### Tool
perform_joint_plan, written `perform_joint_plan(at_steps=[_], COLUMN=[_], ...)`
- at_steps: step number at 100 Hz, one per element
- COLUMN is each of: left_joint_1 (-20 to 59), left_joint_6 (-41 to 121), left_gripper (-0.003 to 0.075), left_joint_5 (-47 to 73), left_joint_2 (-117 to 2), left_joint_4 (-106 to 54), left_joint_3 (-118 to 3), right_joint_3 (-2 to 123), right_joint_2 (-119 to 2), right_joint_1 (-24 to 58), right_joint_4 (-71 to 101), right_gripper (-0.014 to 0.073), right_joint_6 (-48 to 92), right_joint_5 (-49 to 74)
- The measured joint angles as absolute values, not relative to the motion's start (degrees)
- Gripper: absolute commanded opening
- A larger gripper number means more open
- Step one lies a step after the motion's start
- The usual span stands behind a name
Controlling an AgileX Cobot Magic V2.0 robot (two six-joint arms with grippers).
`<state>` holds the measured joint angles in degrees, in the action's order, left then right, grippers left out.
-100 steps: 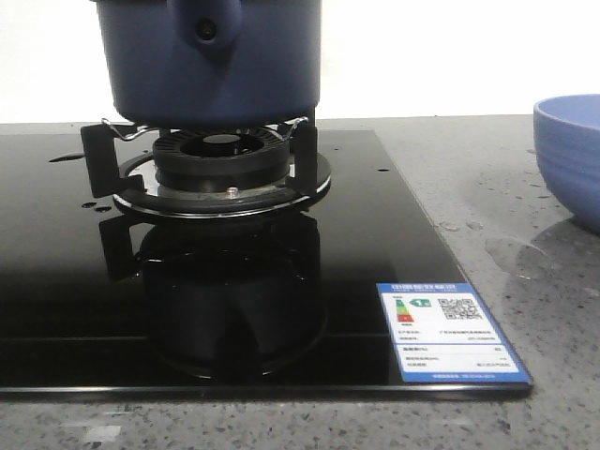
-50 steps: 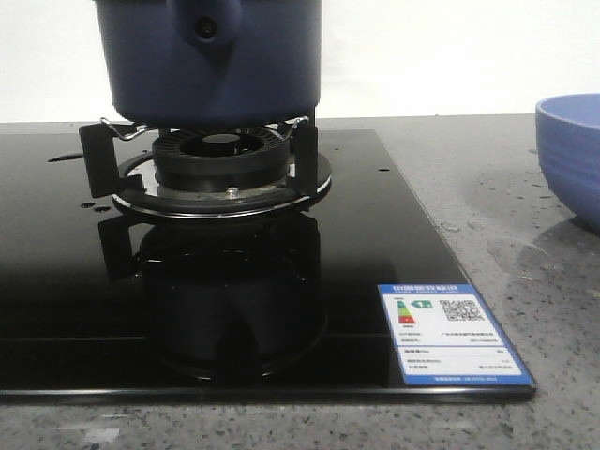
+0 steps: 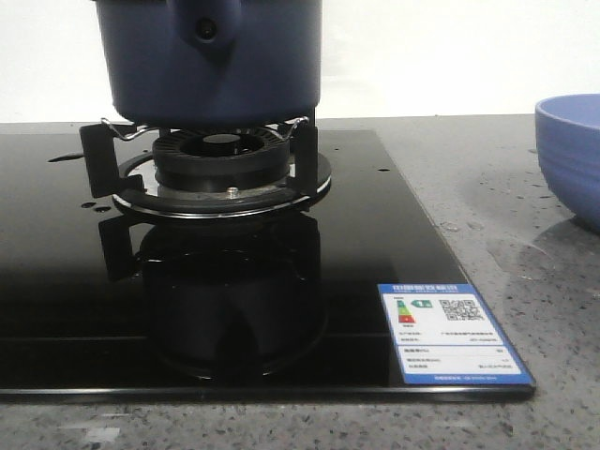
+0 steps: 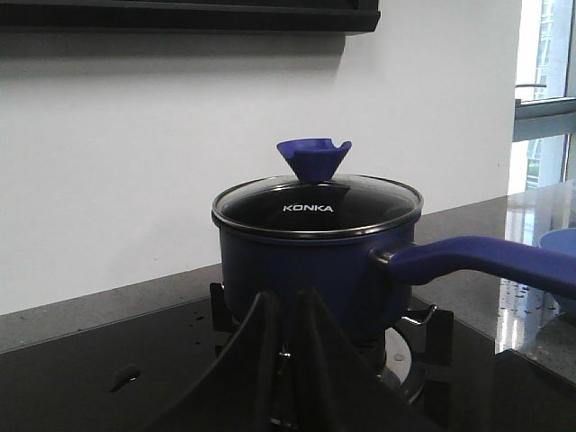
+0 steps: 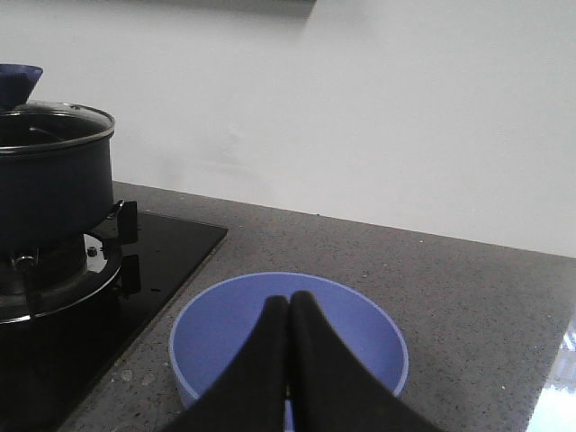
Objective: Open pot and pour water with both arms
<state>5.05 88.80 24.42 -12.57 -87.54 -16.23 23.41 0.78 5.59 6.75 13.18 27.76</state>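
Observation:
The dark navy pot (image 3: 216,66) stands on the burner (image 3: 220,164) of a black glass hob, its handle stub (image 3: 206,28) facing the front camera. In the left wrist view the pot (image 4: 306,261) wears a glass lid (image 4: 315,202) with a blue knob (image 4: 313,155), and its long handle (image 4: 486,261) points to the right. My left gripper (image 4: 286,301) is shut and empty, low in front of the pot and short of it. My right gripper (image 5: 290,301) is shut and empty in front of the periwinkle bowl (image 5: 288,337). Water shows as drops and a thin puddle (image 3: 511,255) on the counter.
The periwinkle bowl (image 3: 572,159) stands on the grey counter to the right of the hob. A blue energy label (image 3: 455,333) is stuck on the hob's front right corner. Small drops (image 3: 66,157) lie on the glass. A white wall stands behind.

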Motion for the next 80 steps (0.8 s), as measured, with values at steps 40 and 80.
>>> perform_joint_plan(at_steps=[40,80], left_joint_1=[5.1,5.1], left_joint_6=[27.9,8.4], left_gripper=[-0.0020,-0.0020], left_joint_5=[15.4,-2.3], left_joint_2=[-12.6,-4.3], left_joint_4=[-18.4,-4.2], left_joint_3=[-13.8,0.3], right_joint_3=[23.4,23.4], right_joint_2=[0.8,0.8], right_joint_1=[5.6,5.6], right_joint_4=[6.7,6.7], right_gripper=[-0.0063,-0.0063], right_joint_6=[13.2,13.2], right_joint_5=[27.6,27.5])
